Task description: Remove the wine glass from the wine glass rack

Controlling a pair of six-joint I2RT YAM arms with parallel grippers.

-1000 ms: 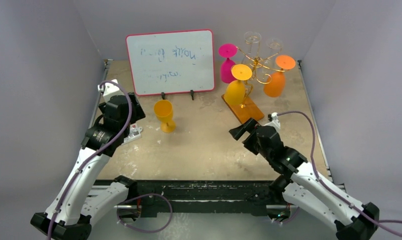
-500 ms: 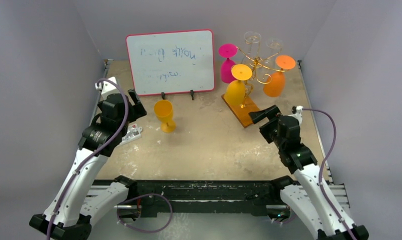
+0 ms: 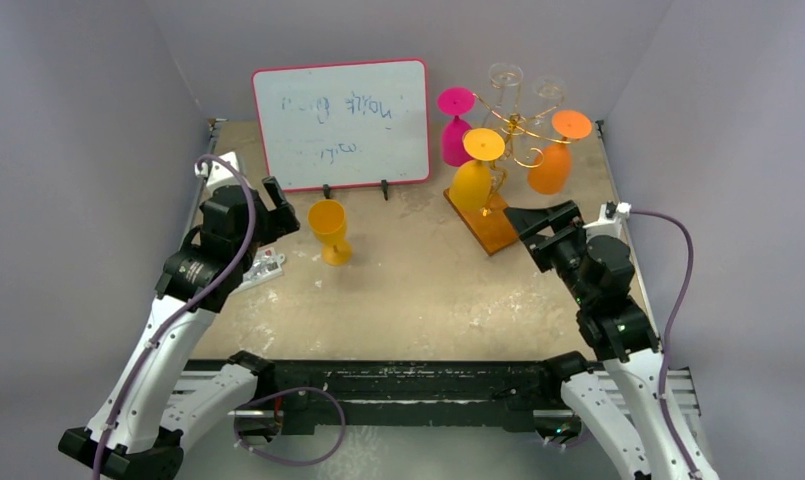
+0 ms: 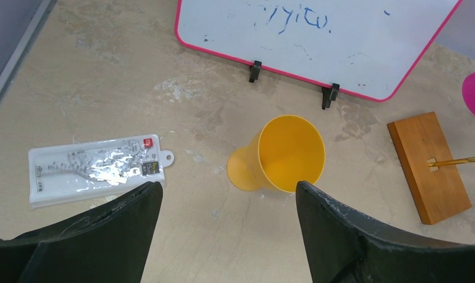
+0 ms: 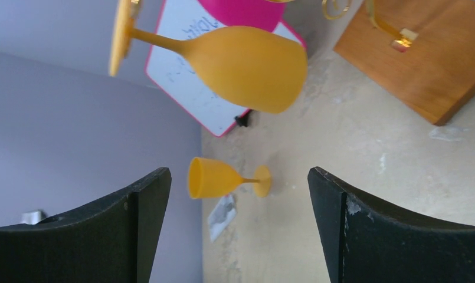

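The gold wire rack [image 3: 513, 128] stands on a wooden base [image 3: 485, 220] at the back right. Hanging upside down from it are a yellow-orange glass [image 3: 472, 180], an orange glass [image 3: 551, 165], a pink glass [image 3: 455, 138] and two clear glasses [image 3: 505, 77]. A yellow glass [image 3: 329, 230] stands upright on the table, also in the left wrist view [image 4: 285, 154]. My right gripper [image 3: 540, 217] is open, just right of the base, facing the hanging yellow-orange glass [image 5: 241, 63]. My left gripper [image 3: 278, 205] is open, left of the standing glass.
A red-framed whiteboard [image 3: 341, 123] stands at the back centre. A flat white blister pack [image 3: 261, 268] lies under the left arm, also in the left wrist view [image 4: 93, 168]. Grey walls close in the table on three sides.
My right arm has swung right and forward, from just in front of the rack's base to beside it. My left gripper has moved slightly toward the standing yellow glass.
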